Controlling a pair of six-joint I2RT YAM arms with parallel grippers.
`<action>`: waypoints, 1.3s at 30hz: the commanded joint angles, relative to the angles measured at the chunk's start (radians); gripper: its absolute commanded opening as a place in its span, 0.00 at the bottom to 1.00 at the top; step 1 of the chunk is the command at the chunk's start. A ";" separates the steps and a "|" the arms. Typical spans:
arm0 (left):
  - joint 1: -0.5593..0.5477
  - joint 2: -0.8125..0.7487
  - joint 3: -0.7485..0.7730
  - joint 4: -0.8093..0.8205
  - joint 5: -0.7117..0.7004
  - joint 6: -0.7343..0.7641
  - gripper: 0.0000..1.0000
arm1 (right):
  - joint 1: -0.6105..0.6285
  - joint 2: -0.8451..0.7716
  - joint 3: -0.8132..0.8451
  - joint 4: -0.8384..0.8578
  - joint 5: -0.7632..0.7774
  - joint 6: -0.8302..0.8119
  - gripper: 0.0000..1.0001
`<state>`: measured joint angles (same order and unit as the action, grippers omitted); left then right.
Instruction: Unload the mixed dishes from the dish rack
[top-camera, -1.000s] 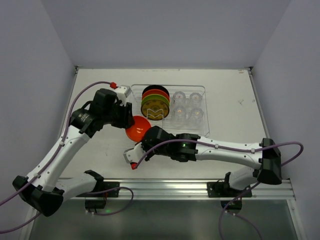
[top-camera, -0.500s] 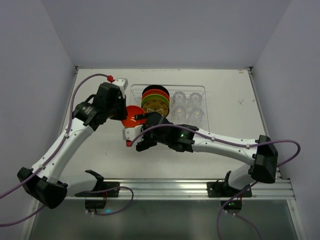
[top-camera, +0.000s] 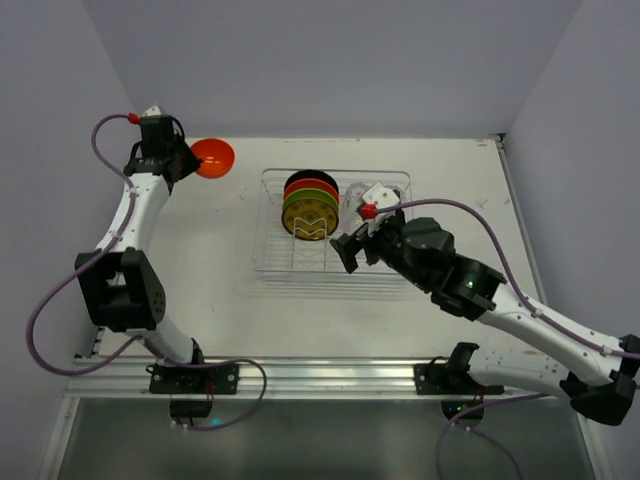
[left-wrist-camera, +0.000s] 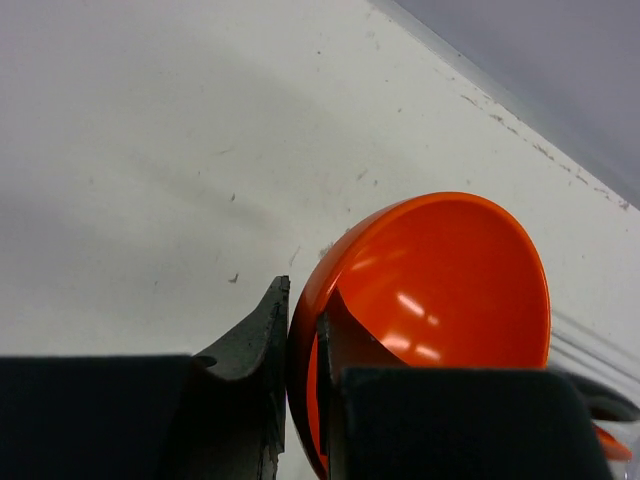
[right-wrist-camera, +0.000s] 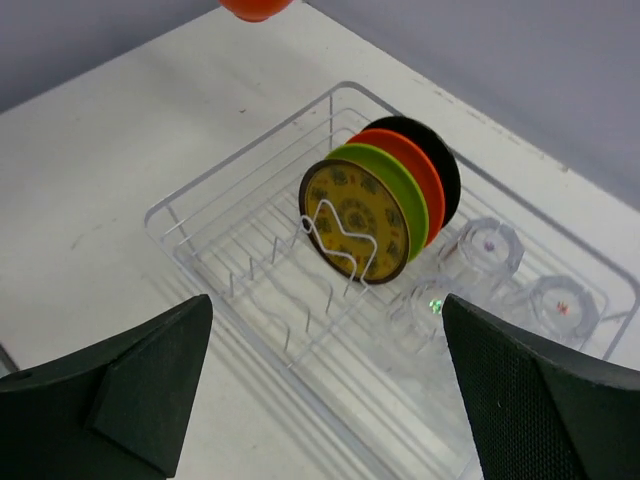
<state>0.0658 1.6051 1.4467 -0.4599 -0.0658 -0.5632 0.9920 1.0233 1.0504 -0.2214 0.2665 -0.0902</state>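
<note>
Orange bowl (top-camera: 213, 157) is out at the far left corner of the surface (top-camera: 220, 290), well apart from the rack (top-camera: 268, 262). Left end effector (left-wrist-camera: 300, 325) is clenched on its rim, one finger (left-wrist-camera: 250, 345) outside the wall, the other inside. Bowl is tipped on edge in the wrist view; its base is clear of the surface. Right end effector (top-camera: 352, 247) hangs over the rack's near right part, released, jaws wide, nothing between them. Plates (right-wrist-camera: 400, 180) stand upright in the dividers, packed face to face: yellow-brown plate (right-wrist-camera: 352, 215) nearest the open side, then green, red-orange, black behind. Wire loop (right-wrist-camera: 335, 248) crosses the lower face of the yellow-brown plate. Tumblers (right-wrist-camera: 488, 245) stand just beside the plates, toward the rack's right end. Judgement: the step in hand is setting the bowl down, with most of the load not yet out. To do it well, roll the wrist until the bowl is level, lower until the base bears on the surface, and only then let go, or it may rock or roll off the corner. Withdraw straight back along the fingers so the inner one does not drag the rim. For the right arm, the yellow-brown plate looks the easiest next pick: come down over its top edge, close across the thickness, lift straight up clear of the loop, and keep the elbow off the tumblers.
</note>
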 joint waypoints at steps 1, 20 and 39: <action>0.031 0.125 0.084 0.205 0.061 -0.069 0.00 | -0.004 -0.138 -0.084 -0.084 0.065 0.288 0.99; 0.140 0.371 -0.213 0.623 0.184 -0.032 0.00 | -0.032 -0.194 -0.130 -0.221 0.080 0.379 0.99; 0.138 0.208 -0.137 0.126 0.013 -0.127 1.00 | -0.196 0.394 0.244 -0.117 -0.067 -0.181 0.82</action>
<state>0.2024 1.9118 1.2419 -0.1425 0.0708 -0.6331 0.8078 1.3354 1.2041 -0.3405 0.2176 -0.1459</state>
